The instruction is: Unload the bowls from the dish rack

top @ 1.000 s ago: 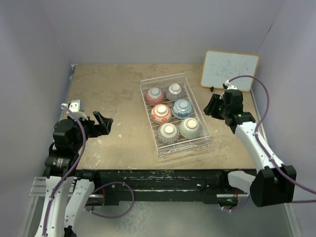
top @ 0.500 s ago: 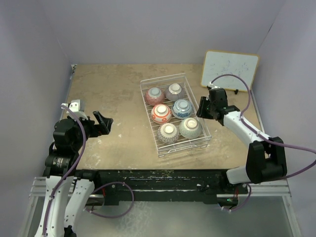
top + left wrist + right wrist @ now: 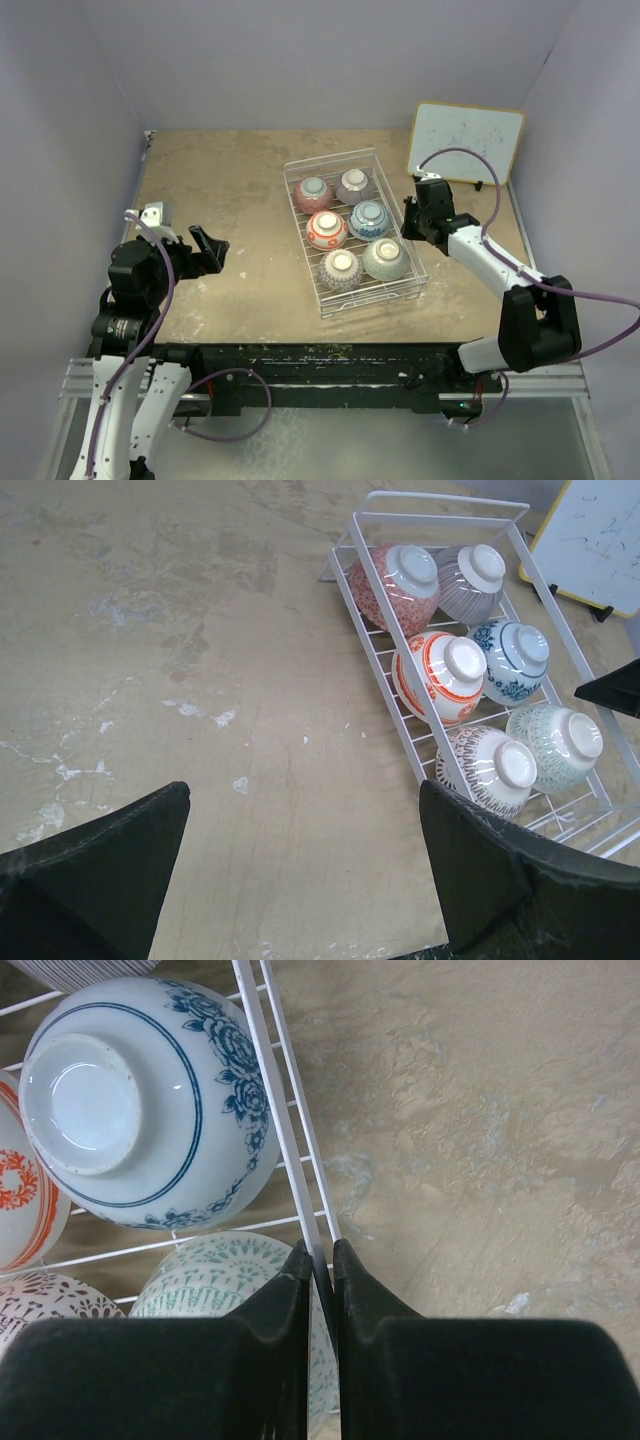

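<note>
The right end effector [image 3: 320,1252] has its two black fingers pinched on the right side wire of the rectangular silver-white wire dish rack [image 3: 281,1110]. It sits just beside the upturned white ceramic bowl with blue flowers [image 3: 150,1110] and the pale green patterned bowl [image 3: 215,1272]. All six small round ceramic bowls [image 3: 327,229] sit foot-ring up inside the rack, on the mottled tan bench [image 3: 220,190]. The left end effector [image 3: 302,805] gapes wide, holding nothing, well apart from the rack.

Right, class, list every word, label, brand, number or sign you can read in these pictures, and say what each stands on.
No text can be read anywhere.
On the white board: faint dark scribbles, too small and blurred to read.
On the bowls: floral and geometric patterns only, no lettering.
On the dish rack: bare wire, no label.
</note>
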Controlling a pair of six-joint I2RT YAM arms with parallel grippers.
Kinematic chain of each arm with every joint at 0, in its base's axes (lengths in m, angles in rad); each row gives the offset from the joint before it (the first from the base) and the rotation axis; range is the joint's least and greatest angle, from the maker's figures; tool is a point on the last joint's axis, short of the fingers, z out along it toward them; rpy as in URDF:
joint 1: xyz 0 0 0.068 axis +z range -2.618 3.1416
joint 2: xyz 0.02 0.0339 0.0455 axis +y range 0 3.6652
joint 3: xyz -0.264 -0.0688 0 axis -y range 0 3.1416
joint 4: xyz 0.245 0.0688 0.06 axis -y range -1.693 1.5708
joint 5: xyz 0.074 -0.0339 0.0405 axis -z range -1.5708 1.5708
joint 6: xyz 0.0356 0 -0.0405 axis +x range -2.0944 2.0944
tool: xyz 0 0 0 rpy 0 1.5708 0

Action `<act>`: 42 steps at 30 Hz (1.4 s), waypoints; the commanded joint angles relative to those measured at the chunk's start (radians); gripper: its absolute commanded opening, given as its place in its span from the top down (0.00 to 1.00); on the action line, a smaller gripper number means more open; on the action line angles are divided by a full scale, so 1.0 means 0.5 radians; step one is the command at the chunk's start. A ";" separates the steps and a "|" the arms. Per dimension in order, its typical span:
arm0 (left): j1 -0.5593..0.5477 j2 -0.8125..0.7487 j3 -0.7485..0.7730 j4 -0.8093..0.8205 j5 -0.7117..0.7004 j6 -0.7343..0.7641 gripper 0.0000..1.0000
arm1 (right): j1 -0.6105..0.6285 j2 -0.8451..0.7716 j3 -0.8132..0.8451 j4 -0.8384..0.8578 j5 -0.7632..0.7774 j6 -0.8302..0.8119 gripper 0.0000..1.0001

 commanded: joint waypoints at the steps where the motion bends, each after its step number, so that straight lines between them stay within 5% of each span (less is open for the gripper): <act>1: -0.014 0.006 0.002 0.045 -0.013 -0.038 0.01 | 0.074 0.026 0.122 0.100 -0.023 0.127 1.00; 18: -0.014 0.009 0.000 0.047 -0.004 -0.037 0.01 | 0.281 0.140 0.341 0.034 0.054 0.276 1.00; 42: -0.014 0.014 -0.001 0.055 0.030 -0.032 0.01 | 0.754 0.798 1.011 0.093 0.153 0.862 1.00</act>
